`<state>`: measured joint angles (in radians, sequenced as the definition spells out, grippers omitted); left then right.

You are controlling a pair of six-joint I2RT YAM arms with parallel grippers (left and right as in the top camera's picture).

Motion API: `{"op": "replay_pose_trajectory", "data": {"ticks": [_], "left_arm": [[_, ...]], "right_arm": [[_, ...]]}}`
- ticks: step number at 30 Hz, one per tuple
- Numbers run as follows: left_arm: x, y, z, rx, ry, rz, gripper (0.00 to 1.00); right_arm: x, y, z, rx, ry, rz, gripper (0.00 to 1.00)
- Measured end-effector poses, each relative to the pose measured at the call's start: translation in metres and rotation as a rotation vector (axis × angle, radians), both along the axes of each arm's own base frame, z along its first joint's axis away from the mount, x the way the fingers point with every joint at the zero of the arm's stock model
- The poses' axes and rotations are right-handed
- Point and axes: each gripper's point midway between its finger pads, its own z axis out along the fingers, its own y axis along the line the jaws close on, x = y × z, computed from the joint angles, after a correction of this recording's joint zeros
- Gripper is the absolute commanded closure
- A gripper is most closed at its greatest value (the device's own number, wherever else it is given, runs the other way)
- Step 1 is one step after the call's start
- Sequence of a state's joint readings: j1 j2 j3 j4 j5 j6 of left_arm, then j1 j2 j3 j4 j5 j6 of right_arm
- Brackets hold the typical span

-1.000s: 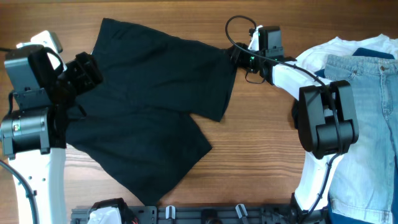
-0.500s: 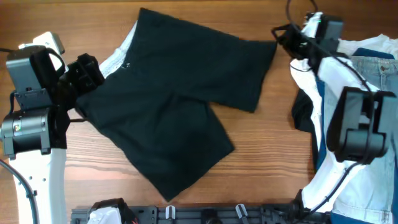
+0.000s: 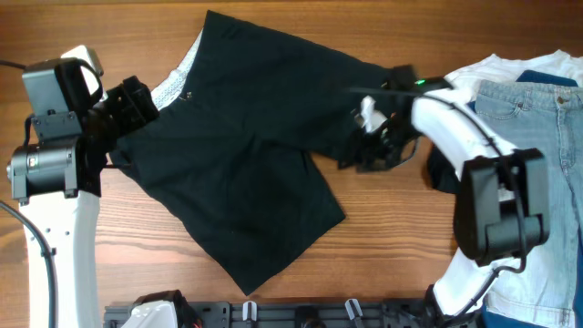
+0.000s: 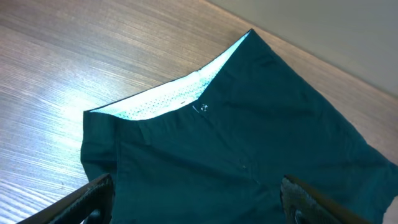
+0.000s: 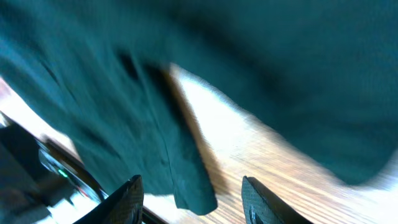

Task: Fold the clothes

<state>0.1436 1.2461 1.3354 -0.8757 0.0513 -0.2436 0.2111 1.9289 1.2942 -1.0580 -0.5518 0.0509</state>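
the shorts (image 3: 264,155) lie spread flat across the middle of the table (image 3: 383,241), waist end towards the left arm, legs fanning out to the right and down towards the near edge. my left gripper (image 3: 130,102) hovers high above the waist corner, well clear of the cloth. in the left wrist view its fingers (image 4: 93,198) stand wide apart with black fabric lying between them, and i see nothing pinched. the pale speckled waistband (image 4: 168,102) is turned up and showing just ahead of them.

my right gripper (image 3: 371,138) is over the hem of the upper leg, on the right side of the shorts. its wrist view is heavily blurred; the two fingers (image 5: 129,200) are spread apart, with bare wood and a dark fold of hem between and above them. whether either finger touches the cloth i cannot tell.

in the overhead view the right arm covers part of that hem, and the left arm hides the lower waist corner. the jeans (image 3: 547,146) and a white shirt (image 3: 487,71) lie at the far right, partly cut off by the frame, apart from the shorts.
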Motion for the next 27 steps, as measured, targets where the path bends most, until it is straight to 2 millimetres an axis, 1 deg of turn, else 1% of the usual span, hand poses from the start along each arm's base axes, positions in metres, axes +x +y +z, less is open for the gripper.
{"op": "replay_pose_trajectory", "data": {"ticks": [2, 5, 6, 7, 8, 9, 10, 11, 12, 13, 15, 17, 19, 20, 21, 22, 23, 24, 27], "left_arm": [[0.001, 0.000, -0.003, 0.002, 0.009, -0.003, 0.14], [0.002, 0.000, -0.005, 0.003, 0.014, -0.005, 0.12], [0.002, 0.000, -0.005, 0.003, 0.014, -0.005, 0.12], [0.002, 0.000, -0.005, 0.006, 0.014, -0.007, 0.12], [0.002, 0.000, -0.004, 0.010, 0.013, -0.012, 0.12], [0.003, 0.000, -0.004, 0.015, 0.013, -0.016, 0.12], [0.003, 0.000, -0.004, 0.017, 0.013, -0.018, 0.12], [0.003, 0.000, -0.004, 0.019, 0.012, -0.021, 0.12], [0.003, 0.000, -0.004, 0.020, 0.012, -0.022, 0.12], [0.003, 0.000, -0.004, 0.022, 0.012, -0.023, 0.11], [0.003, 0.001, -0.004, 0.023, 0.011, -0.024, 0.11], [0.004, 0.001, -0.002, 0.024, 0.003, -0.024, 0.11], [0.005, 0.001, -0.002, 0.025, -0.002, -0.024, 0.11], [0.006, 0.001, -0.001, 0.026, -0.005, -0.024, 0.11], [0.006, 0.001, 0.000, 0.026, -0.008, -0.024, 0.11], [0.006, 0.001, -0.001, 0.028, -0.008, -0.025, 0.11], [0.006, 0.001, -0.001, 0.028, -0.006, -0.026, 0.11], [0.007, 0.001, -0.004, 0.026, 0.004, -0.026, 0.11], [0.007, 0.001, -0.023, 0.016, 0.075, -0.029, 0.12]], "right_arm": [[-0.024, 0.011, -0.014, -0.040, 0.032, 0.072, 0.46], [-0.052, 0.017, -0.028, -0.077, 0.073, 0.144, 0.44], [-0.054, 0.018, -0.028, -0.075, 0.070, 0.160, 0.45], [-0.063, 0.024, -0.029, -0.076, 0.077, 0.202, 0.49], [-0.070, 0.029, -0.030, -0.077, 0.081, 0.235, 0.58], [-0.077, 0.033, -0.032, -0.079, 0.084, 0.264, 0.71], [-0.086, 0.038, -0.036, -0.088, 0.086, 0.297, 0.91], [-0.094, 0.041, -0.040, -0.103, 0.093, 0.313, 0.96], [-0.098, 0.040, -0.042, -0.125, 0.097, 0.318, 0.96], [-0.098, 0.038, -0.044, -0.151, 0.099, 0.306, 0.96], [-0.093, 0.026, -0.049, -0.228, 0.097, 0.263, 0.96], [-0.087, 0.004, -0.048, -0.345, 0.103, 0.186, 0.96], [-0.080, -0.020, -0.040, -0.444, 0.100, 0.086, 0.96], [-0.075, -0.034, -0.030, -0.487, 0.085, 0.018, 0.87], [-0.071, -0.047, -0.021, -0.519, 0.072, -0.042, 0.65], [-0.068, -0.056, -0.013, -0.540, 0.060, -0.089, 0.49], [-0.065, -0.067, -0.003, -0.559, 0.044, -0.144, 0.43], [-0.063, -0.080, 0.008, -0.579, 0.023, -0.203, 0.42], [-0.063, -0.103, 0.020, -0.634, 0.017, -0.307, 0.41]]}}
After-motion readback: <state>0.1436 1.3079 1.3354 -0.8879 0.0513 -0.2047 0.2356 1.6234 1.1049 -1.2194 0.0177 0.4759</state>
